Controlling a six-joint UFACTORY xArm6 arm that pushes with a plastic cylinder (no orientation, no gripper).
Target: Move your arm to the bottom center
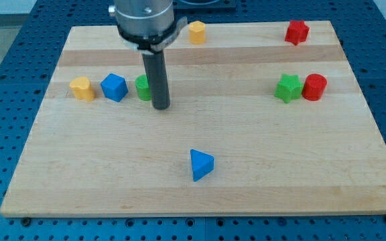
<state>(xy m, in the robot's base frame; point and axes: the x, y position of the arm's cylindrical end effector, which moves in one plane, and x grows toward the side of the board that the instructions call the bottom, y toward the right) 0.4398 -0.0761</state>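
Note:
My tip (161,106) stands on the wooden board (200,194), left of centre, in the upper half. It is right beside a green block (143,88), which the rod partly hides. A blue cube-like block (114,88) and a yellow block (82,88) lie to the left of that, in one row. A blue triangular block (201,164) lies below and to the right of the tip, near the bottom centre.
A yellow hexagonal block (197,31) sits at the top edge near the rod's mount. A red star block (297,31) is at the top right. A green star block (288,88) touches a red cylinder (314,88) at the right.

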